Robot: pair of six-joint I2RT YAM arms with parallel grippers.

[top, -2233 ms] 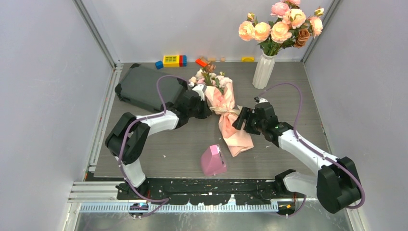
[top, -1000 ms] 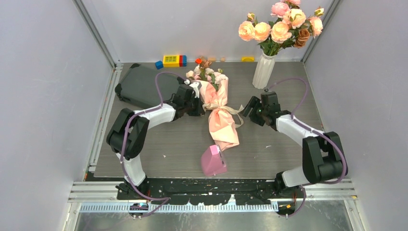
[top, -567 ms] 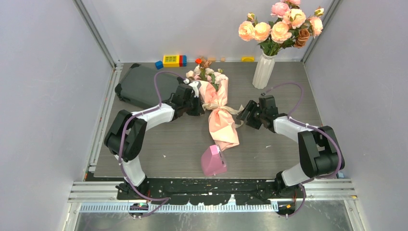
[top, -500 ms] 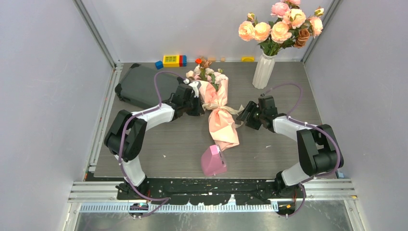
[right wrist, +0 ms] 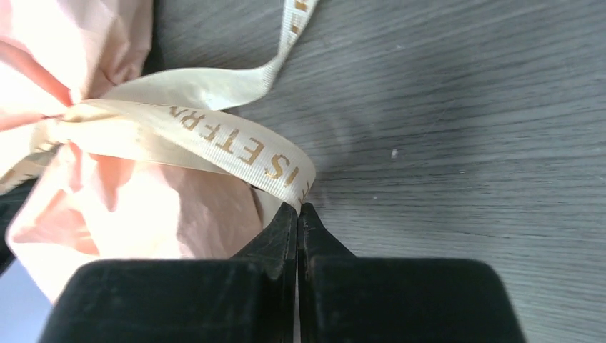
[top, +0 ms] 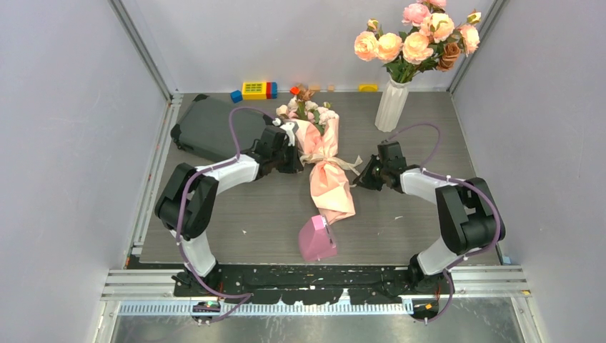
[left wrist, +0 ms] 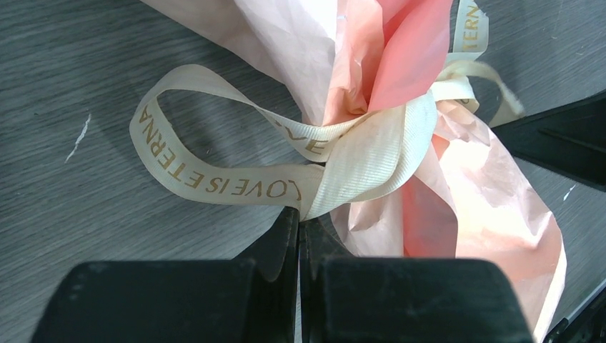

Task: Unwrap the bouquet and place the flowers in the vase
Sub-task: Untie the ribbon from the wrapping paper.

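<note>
The bouquet (top: 328,170), a long bundle of pale pink paper, lies flat in the middle of a grey table (top: 236,214). Its open end points to the back wall, where the flowers (top: 307,108), small roses in pink and cream, poke out. A beige ribbon (left wrist: 236,182) with gold lettering is tied in a bow around the bundle's waist.

The left gripper (left wrist: 299,218) lies against the bundle's left side. Its fingers are pressed fully together, with the tips touching the ribbon just beside the knot. The right gripper (right wrist: 297,213) is low on the table at the bundle's right side. It is also closed tight, its tips meeting the edge of a ribbon loop (whether either pair actually pinches the ribbon between its tips cannot be told).

The vase (top: 391,106), tall, white and ribbed, stands upright at the back right, well apart from both grippers. It holds a cluster of larger peach roses (top: 418,39). A small pink wedge (top: 316,238) sits just beside the bundle's near end. A dark grey case (top: 214,128) lies at the back left, and coloured toy blocks (top: 259,89) line the back edge.
</note>
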